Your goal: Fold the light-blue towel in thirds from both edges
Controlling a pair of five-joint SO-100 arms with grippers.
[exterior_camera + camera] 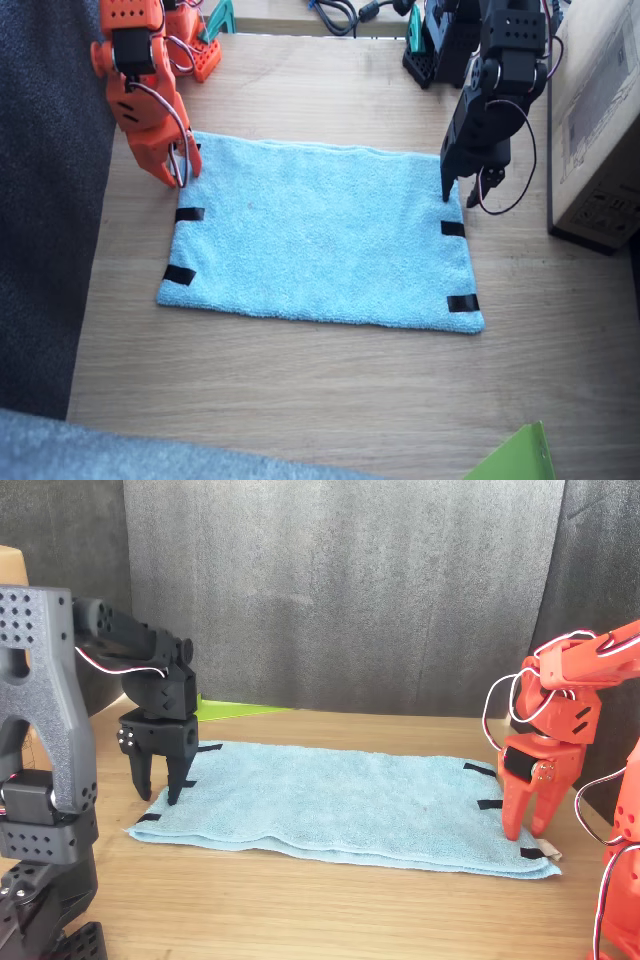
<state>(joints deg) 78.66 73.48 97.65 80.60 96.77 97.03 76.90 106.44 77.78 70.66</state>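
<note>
Light-blue towel [320,235] lies flat on the wooden table [300,400], no fold made yet. I see left gripper [459,196] and right gripper [176,172] apart over its edges.

My towel [320,240] lies flat on the table [300,400], my left gripper [459,192] and right gripper [172,172] over opposite ends.

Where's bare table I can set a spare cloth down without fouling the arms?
Widest free patch: the wooden table between the light-blue towel and the near edge. Narrower strip between towel and cardboard box. Crowded at the far corners, where the left gripper and right gripper hover.
</note>
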